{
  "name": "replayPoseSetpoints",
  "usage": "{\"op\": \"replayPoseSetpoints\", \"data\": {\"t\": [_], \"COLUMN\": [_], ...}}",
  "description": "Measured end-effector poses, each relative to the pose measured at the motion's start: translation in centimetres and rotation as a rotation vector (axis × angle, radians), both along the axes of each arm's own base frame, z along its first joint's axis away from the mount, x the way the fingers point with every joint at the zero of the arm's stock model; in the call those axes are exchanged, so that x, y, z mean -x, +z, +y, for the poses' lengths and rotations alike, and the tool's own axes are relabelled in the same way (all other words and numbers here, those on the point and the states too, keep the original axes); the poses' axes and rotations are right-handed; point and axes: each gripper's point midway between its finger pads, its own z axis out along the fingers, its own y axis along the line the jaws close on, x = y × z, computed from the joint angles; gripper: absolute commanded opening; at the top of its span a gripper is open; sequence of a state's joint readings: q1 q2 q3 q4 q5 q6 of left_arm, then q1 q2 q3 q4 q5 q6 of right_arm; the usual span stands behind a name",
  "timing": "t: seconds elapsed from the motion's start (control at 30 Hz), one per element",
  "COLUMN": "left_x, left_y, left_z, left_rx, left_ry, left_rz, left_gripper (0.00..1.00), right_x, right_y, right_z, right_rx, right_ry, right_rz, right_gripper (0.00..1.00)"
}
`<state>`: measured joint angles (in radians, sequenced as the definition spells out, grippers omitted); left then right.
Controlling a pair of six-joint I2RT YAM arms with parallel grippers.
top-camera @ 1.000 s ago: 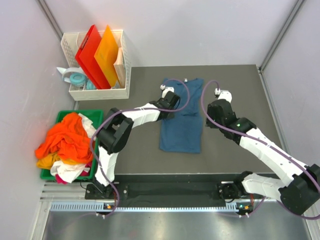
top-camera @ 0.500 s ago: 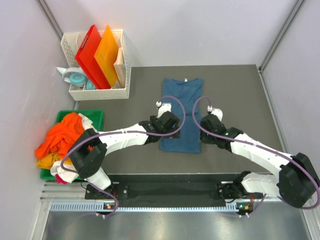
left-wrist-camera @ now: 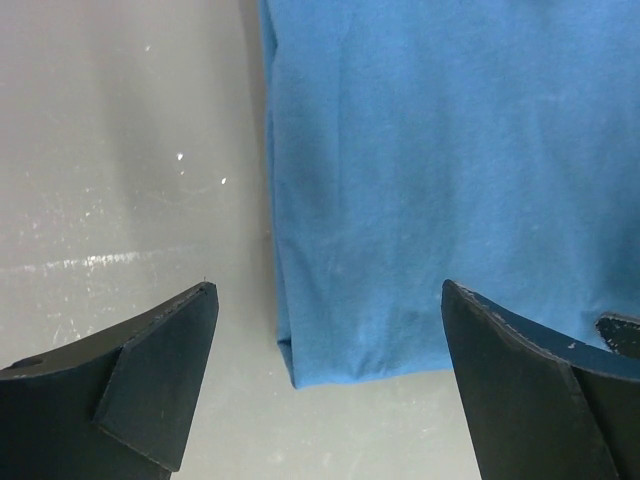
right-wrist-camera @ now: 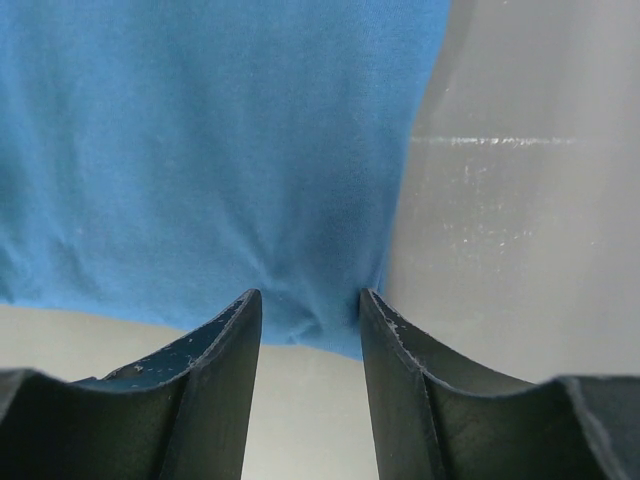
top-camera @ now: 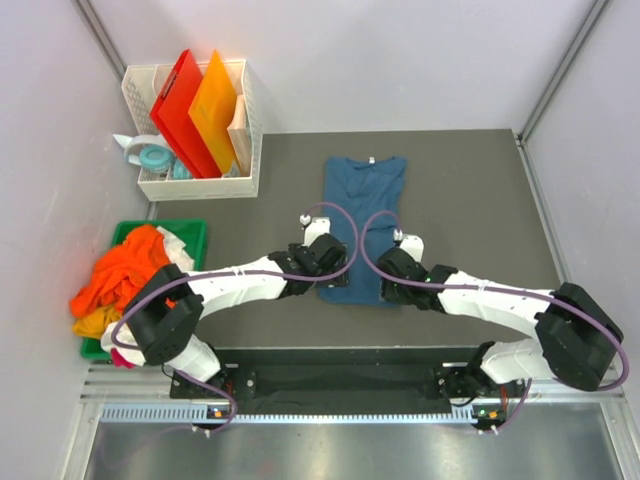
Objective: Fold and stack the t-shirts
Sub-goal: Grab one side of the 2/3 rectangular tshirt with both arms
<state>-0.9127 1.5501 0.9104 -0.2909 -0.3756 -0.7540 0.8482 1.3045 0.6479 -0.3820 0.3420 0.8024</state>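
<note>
1. Crumpled soft t-shirts in bright orange, yellow and white (top-camera: 130, 280) lie heaped in a green plastic crate (top-camera: 196, 228) at the far left, beside the bench and spilling over the crate's rim.
2. Behind the crate stands a white slotted plastic basket (top-camera: 250, 150). It holds a flat red plastic board (top-camera: 178, 110) and a flat orange plastic board (top-camera: 215, 105), both on edge and leaning left.
3. The left pincer (left-wrist-camera: 325, 285) hangs low over the near left corner of the shirt's hem. Its dark jaws are wide apart and hold nothing, one over bare bench and one over cloth.
4. The plain dark teal-blue t-shirt (top-camera: 365, 190) lies flat on the dark grey bench (top-camera: 470, 200), near its middle.
   - It is folded in lengthwise to a narrow strip.
   - Its long axis runs from the near edge toward the far edge.
   - The collar points away from the arms and the hem points toward them.
5. A small white neck tag (top-camera: 369, 160) sits at the collar; any writing on it is too small to read.
6. The right pincer (right-wrist-camera: 310, 292) sits at the near right corner of the hem. Its jaws are partly apart, and puckered cloth shows in the gap. Whether they press the cloth I cannot tell.
</note>
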Motion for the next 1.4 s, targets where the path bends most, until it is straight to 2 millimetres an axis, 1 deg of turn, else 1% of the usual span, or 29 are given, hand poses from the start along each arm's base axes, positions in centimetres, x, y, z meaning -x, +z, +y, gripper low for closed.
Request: {"op": "replayPoseSetpoints", "data": {"t": [0.2,0.3,0.5,0.63,0.73,0.8,0.83,0.9,0.93,1.0,1.03,1.07,1.13,1.17,1.2,1.4], "left_x": [0.6,0.9,1.2,1.4,1.6,1.8,1.8,2.1,2.1,2.3,2.4,2.4,2.5,2.5,2.5,2.7], "left_y": [-0.9,-1.3,-1.4,-1.3,-1.3,-1.3,-1.4,-1.6,-1.6,-1.8,-1.8,-1.9,-1.9,-1.9,-1.9,-2.3], "left_z": [0.7,0.9,0.7,0.4,0.1,0.0,-0.1,-0.1,-0.1,-0.1,-0.1,-0.1,-0.2,-0.2,-0.3,-0.5], "left_rx": [-0.014,-0.019,-0.012,-0.005,0.001,0.006,0.009,0.011,0.011,0.012,0.014,0.015,0.019,0.022,0.024,0.031], "left_ry": [0.006,0.009,0.008,0.004,0.002,0.001,0.002,0.003,0.004,0.007,0.009,0.010,0.013,0.015,0.015,0.027], "left_rz": [0.018,0.026,0.029,0.032,0.033,0.035,0.038,0.045,0.047,0.052,0.054,0.055,0.056,0.057,0.057,0.070], "left_gripper": [0.95,0.95,0.95,0.94,0.93,0.93,0.93,0.92,0.92,0.92,0.91,0.91,0.88,0.87,0.82,0.67], "right_x": [-0.1,0.1,1.0,1.1,1.0,1.0,1.0,1.0,1.0,1.0,1.0,1.0,1.0,1.0,1.0,1.0], "right_y": [0.1,-0.2,-1.3,-1.5,-1.7,-1.8,-1.8,-1.8,-1.8,-1.8,-1.9,-1.9,-1.8,-1.8,-1.8,-1.8], "right_z": [-0.1,-0.6,-1.5,-1.5,-1.3,-1.2,-1.1,-0.9,-0.8,-0.6,-0.5,-0.5,-0.4,-0.4,-0.4,-0.4], "right_rx": [-0.003,0.006,0.023,0.021,0.014,0.010,0.003,-0.007,-0.014,-0.025,-0.026,-0.029,-0.036,-0.037,-0.038,-0.037], "right_ry": [-0.041,-0.065,-0.091,-0.099,-0.103,-0.106,-0.109,-0.114,-0.115,-0.119,-0.119,-0.121,-0.126,-0.127,-0.128,-0.130], "right_rz": [-0.018,-0.017,0.011,0.018,0.021,0.022,0.024,0.027,0.030,0.034,0.034,0.035,0.037,0.037,0.037,0.038], "right_gripper": [0.44,0.44,0.44,0.41,0.33,0.29,0.25,0.22,0.19,0.15,0.09,0.07,0.04,0.04,0.04,0.04]}}
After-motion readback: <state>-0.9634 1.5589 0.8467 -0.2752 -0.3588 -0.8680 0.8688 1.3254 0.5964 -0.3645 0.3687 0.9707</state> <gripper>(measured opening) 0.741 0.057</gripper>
